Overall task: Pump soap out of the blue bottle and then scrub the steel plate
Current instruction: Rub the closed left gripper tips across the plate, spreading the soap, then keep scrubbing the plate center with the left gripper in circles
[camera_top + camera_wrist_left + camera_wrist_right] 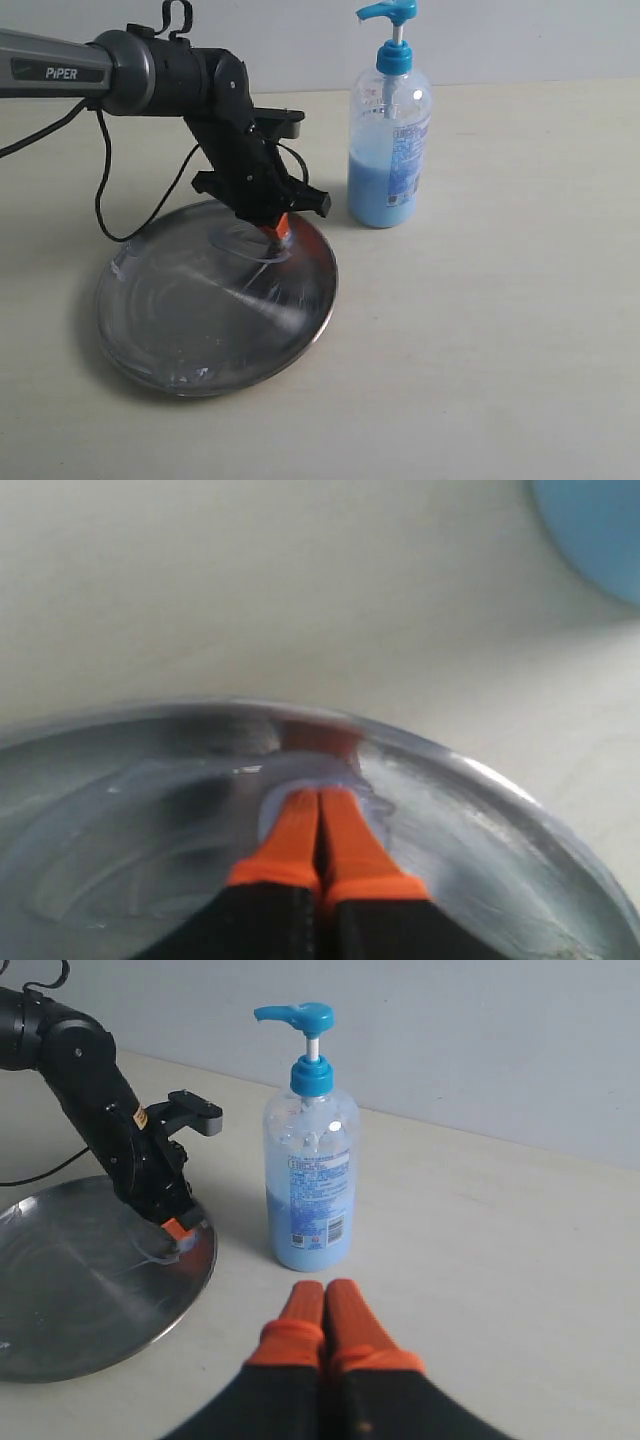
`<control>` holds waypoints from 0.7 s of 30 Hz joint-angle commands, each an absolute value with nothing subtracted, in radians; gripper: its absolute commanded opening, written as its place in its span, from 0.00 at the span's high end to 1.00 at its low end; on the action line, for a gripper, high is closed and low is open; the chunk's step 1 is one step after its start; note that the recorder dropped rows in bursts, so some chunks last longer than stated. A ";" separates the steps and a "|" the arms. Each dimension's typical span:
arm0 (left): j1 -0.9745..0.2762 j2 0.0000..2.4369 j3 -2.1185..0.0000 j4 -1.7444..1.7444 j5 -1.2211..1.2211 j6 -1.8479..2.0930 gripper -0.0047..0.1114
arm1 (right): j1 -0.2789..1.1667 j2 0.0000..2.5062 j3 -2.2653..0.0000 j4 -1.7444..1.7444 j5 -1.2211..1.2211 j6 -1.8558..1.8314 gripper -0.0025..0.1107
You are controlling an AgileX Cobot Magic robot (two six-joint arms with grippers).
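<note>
The steel plate point(200, 320) lies on the table at the left, its surface streaked with thin pale smears of soap point(250, 248). My left gripper point(276, 230) is shut, orange tips pressed together and down on the plate's far right part, in a pale blue soap patch point(285, 780). The blue bottle point(390, 150) stands upright just right of the plate, about half full of light blue liquid. In the right wrist view my right gripper point(326, 1290) is shut and empty, high over the table a short way in front of the blue bottle point(310, 1175).
The left arm point(120, 70) and its black cable point(105, 190) reach in from the left edge above the plate. Bare beige table point(480, 350) spreads to the right and front. A pale wall point(300, 40) runs behind.
</note>
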State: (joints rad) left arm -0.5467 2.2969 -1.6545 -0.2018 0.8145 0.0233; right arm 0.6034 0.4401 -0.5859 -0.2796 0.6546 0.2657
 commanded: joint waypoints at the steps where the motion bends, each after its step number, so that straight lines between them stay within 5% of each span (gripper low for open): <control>1: -0.547 2.314 -1.651 -0.029 0.876 -0.064 0.96 | 0.604 0.435 -0.584 -0.279 0.641 0.265 0.98; 10: -0.547 2.312 -1.651 0.228 0.989 -0.164 0.96 | 0.604 0.435 -0.584 -0.277 0.641 0.265 0.98; 21: -0.551 2.312 -1.651 0.114 1.027 -0.103 0.96 | 0.604 0.435 -0.584 -0.273 0.641 0.265 0.98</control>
State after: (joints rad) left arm -0.5467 2.2969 -1.6607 0.2094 1.0178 -0.1310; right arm 0.6034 0.4401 -0.5859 -0.2796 0.6546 0.2657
